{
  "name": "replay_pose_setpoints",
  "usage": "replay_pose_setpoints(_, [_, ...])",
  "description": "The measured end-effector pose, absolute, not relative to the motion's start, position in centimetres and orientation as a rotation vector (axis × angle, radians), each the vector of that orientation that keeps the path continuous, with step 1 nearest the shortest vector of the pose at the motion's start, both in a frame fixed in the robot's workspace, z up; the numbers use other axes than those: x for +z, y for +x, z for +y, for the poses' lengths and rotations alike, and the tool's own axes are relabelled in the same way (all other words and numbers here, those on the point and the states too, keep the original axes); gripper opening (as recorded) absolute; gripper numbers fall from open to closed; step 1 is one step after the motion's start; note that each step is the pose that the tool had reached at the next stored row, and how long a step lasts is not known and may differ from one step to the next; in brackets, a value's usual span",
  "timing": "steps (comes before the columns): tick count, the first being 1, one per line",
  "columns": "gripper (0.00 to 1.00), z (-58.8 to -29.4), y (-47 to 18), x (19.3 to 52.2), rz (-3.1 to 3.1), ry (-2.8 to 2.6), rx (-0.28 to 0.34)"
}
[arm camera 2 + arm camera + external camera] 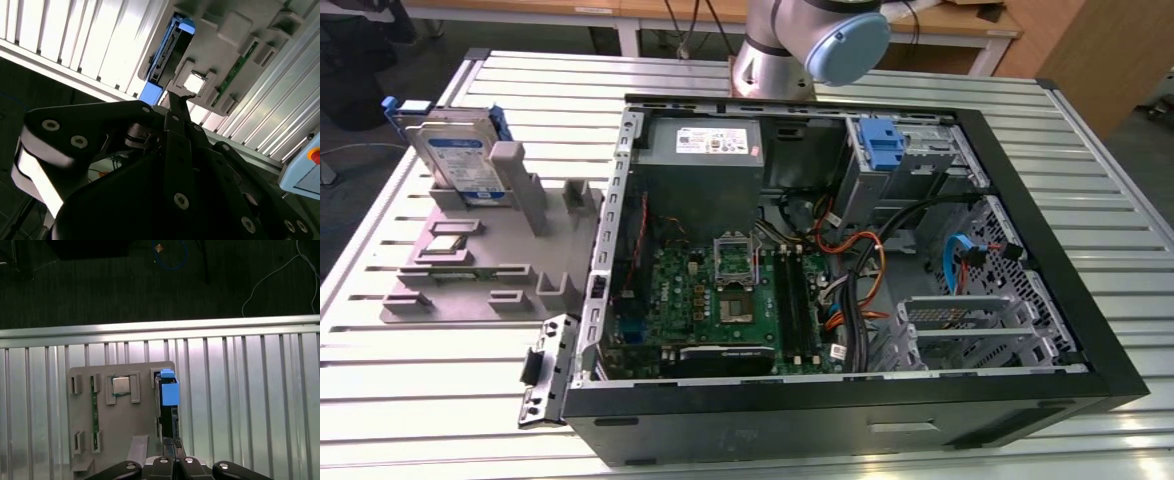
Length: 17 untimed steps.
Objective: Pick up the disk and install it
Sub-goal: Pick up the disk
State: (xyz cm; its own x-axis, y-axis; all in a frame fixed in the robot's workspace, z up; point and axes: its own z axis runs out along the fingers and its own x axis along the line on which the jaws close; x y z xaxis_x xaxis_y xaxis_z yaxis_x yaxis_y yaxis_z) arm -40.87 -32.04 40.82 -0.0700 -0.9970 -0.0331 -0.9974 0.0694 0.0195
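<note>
Gripper [175, 441] looks closed, fingertips [176, 96] pressed together, nothing held. It hangs above the disk's top edge, apart from it as far as I can judge. Ribbed silver metal table [1121, 250] carries everything. On it lies the open black tower computer case [1067, 330], with the grey moulded plastic fixture plate [454, 290] just beside it on the exterior view's left. The disk, a flat silver hard drive in a blue plastic carrier [460, 160], stands upright on edge in a slot at the fixture's far end. It shows edge-on in both wrist views [167, 395] [167, 50].

Risks, my read:
- Closed fingers would hit the thin top edge, not straddle it.
- An off-centre grip could cock the drive and jam it in the slot.
- The table edge runs near the fixture, so a dropped drive could go to the floor.
- Inside the case, orange and blue cables [861, 260] lie just beside the grey perforated metal drive cage [961, 325], a likely snag.

Room: open above the disk, slot walls tight low down, and the grey fixture post [507, 185] stands close.
</note>
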Motion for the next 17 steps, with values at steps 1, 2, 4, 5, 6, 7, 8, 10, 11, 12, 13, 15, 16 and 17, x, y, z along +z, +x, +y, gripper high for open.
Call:
replay_pose_setpoints(1, [0.10, -32.04, -40.87, 40.64, 2.289, -2.135, 0.057])
replay_pose_setpoints(2, [0.10, -32.04, -40.87, 40.47, 2.289, -2.135, 0.057])
replay_pose_setpoints(4, [0.10, -32.04, -40.87, 40.23, 2.289, -2.134, 0.056])
replay_pose_setpoints(5, [0.10, -32.04, -40.87, 40.23, 2.289, -2.134, 0.056])
replay_pose_setpoints(6, [0.10, -32.04, -40.87, 40.23, 2.289, -2.134, 0.056])
replay_pose_setpoints(7, [0.10, -32.04, -40.87, 40.23, 2.289, -2.135, 0.056])
replay_pose_setpoints(8, [0.10, -32.04, -40.87, 40.22, 2.289, -2.134, 0.056])
replay_pose_setpoints(10, [0.10, -32.04, -40.87, 40.05, 2.293, -2.130, 0.056])
replay_pose_setpoints(11, [0.10, -32.04, -40.87, 40.03, 2.296, -2.126, 0.056])
replay_pose_setpoints(12, [0.10, -32.04, -40.87, 40.03, 2.296, -2.126, 0.056])
replay_pose_setpoints(13, [0.10, -32.04, -40.87, 40.03, 2.296, -2.126, 0.056])
replay_pose_setpoints(15, [0.10, -32.04, -40.86, 39.99, 2.311, -2.110, 0.056])
replay_pose_setpoints(16, [0.10, -32.04, -40.86, 39.96, 2.329, -2.090, 0.056])
replay_pose_setpoints(17, [0.10, -32.04, -40.86, 39.96, 2.335, -2.083, 0.056])
